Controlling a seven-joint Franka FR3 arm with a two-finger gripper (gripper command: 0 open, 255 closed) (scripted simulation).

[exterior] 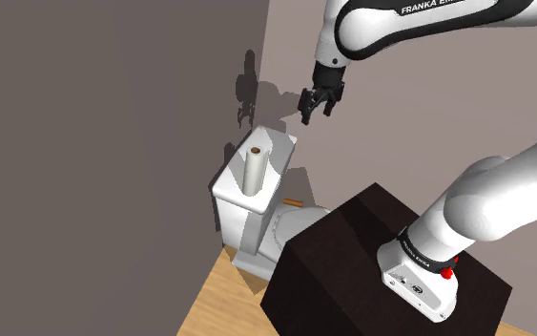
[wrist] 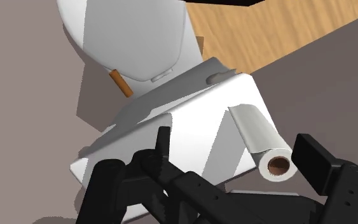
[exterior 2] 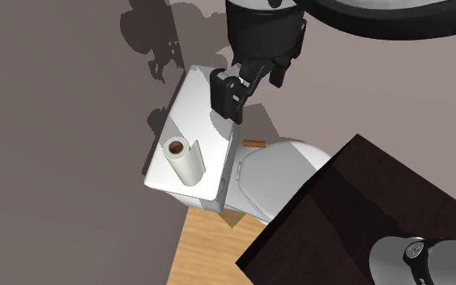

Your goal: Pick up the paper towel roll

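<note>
A white paper towel roll (exterior: 255, 172) with a brown core stands upright on the lid of a white toilet tank (exterior: 278, 149), near the end of the lid on the shoulder view's left. My black gripper (exterior: 316, 105) hangs open in the air well above the tank's other end, close to the wall, with nothing between its fingers. In the second exterior view the roll (exterior 2: 185, 160) is below and left of the gripper (exterior 2: 249, 91). In the wrist view the roll (wrist: 260, 137) lies just ahead of one finger of the gripper (wrist: 215, 181), apart from it.
The tank lid (exterior 2: 198, 105) stands in a corner between two grey-brown walls. The white toilet seat lid (exterior 2: 274, 174) adjoins it, with a small orange-brown cylinder between them. My dark stand box (exterior: 371, 258) is close beside the toilet on a wooden floor (exterior: 220, 307).
</note>
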